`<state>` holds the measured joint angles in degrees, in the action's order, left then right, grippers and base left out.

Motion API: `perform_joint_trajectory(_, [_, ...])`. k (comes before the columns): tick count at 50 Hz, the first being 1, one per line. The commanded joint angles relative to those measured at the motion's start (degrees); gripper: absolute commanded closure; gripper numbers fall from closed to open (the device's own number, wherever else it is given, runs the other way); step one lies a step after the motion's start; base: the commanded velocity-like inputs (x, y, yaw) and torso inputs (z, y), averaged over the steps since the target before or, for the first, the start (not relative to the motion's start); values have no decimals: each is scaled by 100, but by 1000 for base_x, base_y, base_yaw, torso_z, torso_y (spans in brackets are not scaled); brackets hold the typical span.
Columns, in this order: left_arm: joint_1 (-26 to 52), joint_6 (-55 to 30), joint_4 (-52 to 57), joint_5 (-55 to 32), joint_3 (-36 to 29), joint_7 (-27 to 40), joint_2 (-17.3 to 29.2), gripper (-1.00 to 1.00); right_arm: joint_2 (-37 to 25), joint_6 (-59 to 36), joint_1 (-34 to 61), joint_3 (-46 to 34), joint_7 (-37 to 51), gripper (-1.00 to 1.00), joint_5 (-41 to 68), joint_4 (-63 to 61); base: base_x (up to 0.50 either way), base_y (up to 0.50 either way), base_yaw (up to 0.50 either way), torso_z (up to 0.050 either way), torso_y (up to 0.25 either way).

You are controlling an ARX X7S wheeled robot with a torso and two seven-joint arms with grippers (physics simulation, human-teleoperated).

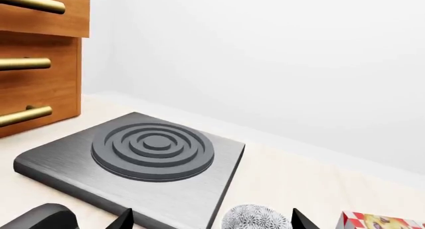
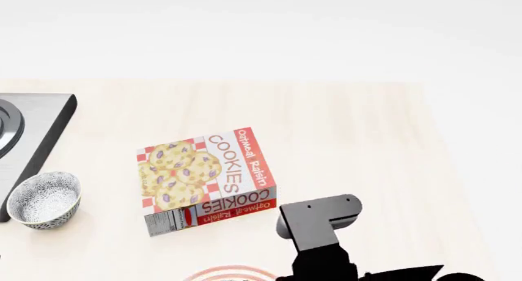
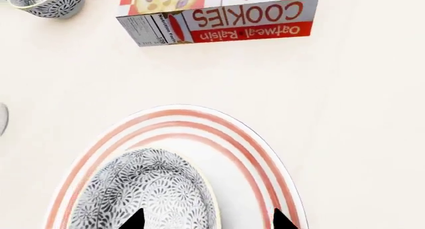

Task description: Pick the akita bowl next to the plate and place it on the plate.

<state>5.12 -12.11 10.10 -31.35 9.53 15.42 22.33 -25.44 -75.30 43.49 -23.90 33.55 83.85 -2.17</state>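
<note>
as the right wrist view shows, the akita bowl [image 3: 143, 191] sits within the red-ringed plate [image 3: 265, 159], between the fingertips of the right gripper [image 3: 206, 220], whose jaws stand apart around it; whether they touch it cannot be told. placement appears essentially done, leaving release and withdrawal. a second speckled bowl [image 2: 44, 199] rests beside the stove plate [image 1: 133, 154] and cookie box [image 2: 208, 178], clear of the left gripper [image 1: 211, 222].
</note>
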Motion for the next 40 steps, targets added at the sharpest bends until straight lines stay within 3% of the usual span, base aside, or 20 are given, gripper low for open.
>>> perform_joint_trajectory(1, [-3, 28, -24, 3, -12, -2, 2, -100, -157, -133, 220, 175, 586, -100, 413, -556, 0, 0, 0, 0, 0])
perform_joint_trajectory(21, [3, 12, -16, -28, -24, 27, 18, -100, -621, 258, -89, 693, 1366, -100, 873, -1986, 0, 0, 0, 0, 0])
perform_joint_trajectory(32, [-2, -17, 24, -46, -27, 65, 31, -100, -804, 969, -743, 1248, 1679, -100, 231, -3002, 0, 0, 0, 0, 0])
perform_joint_trajectory(40, [-7, 21, -3, -40, -32, 53, 30, -100, -1028, 1573, -1440, 1528, 1696, -100, -1029, -3778, 0, 0, 0, 0, 0])
